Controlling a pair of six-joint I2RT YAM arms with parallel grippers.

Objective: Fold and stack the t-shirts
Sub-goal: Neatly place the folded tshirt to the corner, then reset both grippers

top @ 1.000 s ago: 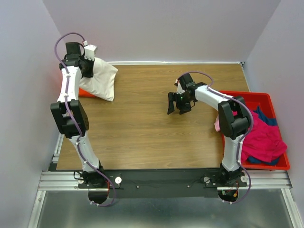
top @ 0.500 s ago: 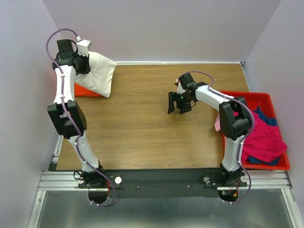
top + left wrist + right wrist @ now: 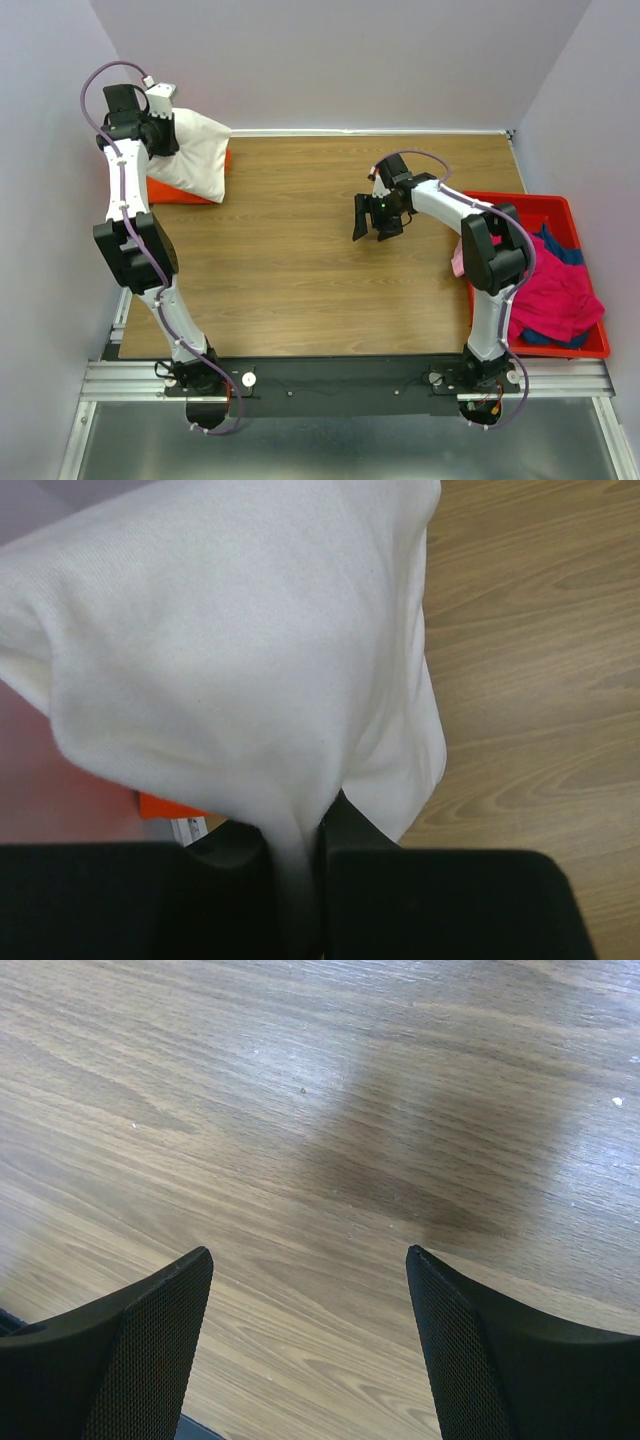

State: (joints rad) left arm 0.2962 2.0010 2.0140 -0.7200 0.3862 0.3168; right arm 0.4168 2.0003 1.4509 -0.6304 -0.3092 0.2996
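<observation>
The left gripper [image 3: 297, 840] is clenched on a fold of the cream-white t-shirt [image 3: 230, 650], which hangs bunched from its fingers at the far left corner of the table [image 3: 300, 260], over the bright orange t-shirt [image 3: 165, 190] lying there. The right gripper [image 3: 308, 1260] stands wide apart and empty, hovering above bare wood near the middle. Off to the right, the red bin [image 3: 545, 203] holds the magenta t-shirt [image 3: 555, 290] and a dark blue t-shirt [image 3: 568, 250], with pale pink cloth [image 3: 457, 263] at its left edge beside the right arm [image 3: 490, 250].

Wooden table [image 3: 300, 270], pale lilac walls [image 3: 350, 60]
</observation>
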